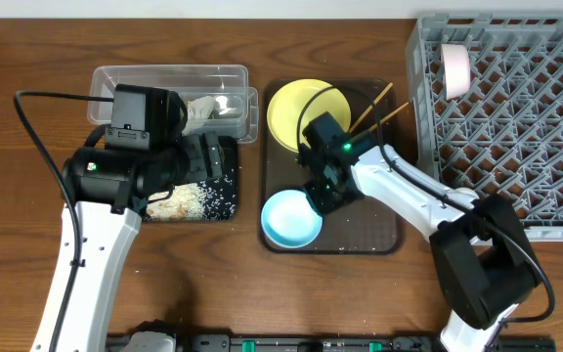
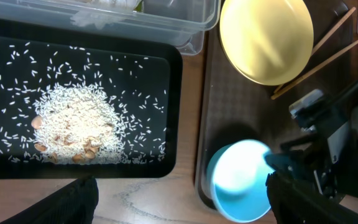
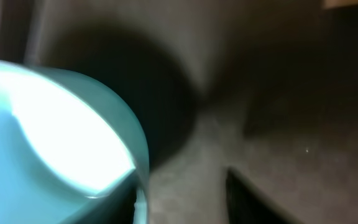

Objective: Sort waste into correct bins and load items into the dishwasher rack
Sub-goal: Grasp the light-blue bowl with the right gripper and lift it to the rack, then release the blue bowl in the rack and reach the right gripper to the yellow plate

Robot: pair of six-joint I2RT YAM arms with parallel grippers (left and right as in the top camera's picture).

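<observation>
**Overhead count: waste mostly binned, most dishes not yet racked**

Overhead, my right gripper [image 1: 323, 196] sits at the upper right rim of the light blue bowl [image 1: 289, 220], which stands upright on the brown serving tray [image 1: 379, 230]. My right wrist camera is blurred. It shows the bowl's rim close by one dark finger, but I cannot tell whether I am clamped on the rim or only beside it.

My left gripper [image 2: 179, 206] hovers over the black tray [image 2: 5, 56], fingers spread wide and holding nothing.

I judge the waste half close to finished. The rice crumbs [image 2: 73, 124] lie heaped and scattered in the black tray, and the crumpled white paper [image 1: 203, 106] is in the clear tub [image 1: 164, 74] just behind it. I cannot make out the wrapper for certain.

Loading has barely begun. The dishwasher rack [image 1: 516, 127] holds two white pieces, one mostly hidden by my right arm and one round, tipped on its side near the far left corner; whether it is the bowl or the cup I cannot say. The yellow plate [image 1: 296, 112] and the chopsticks [image 1: 384, 110] remain on the serving tray with the blue bowl, which looks like the piece in hand.
</observation>
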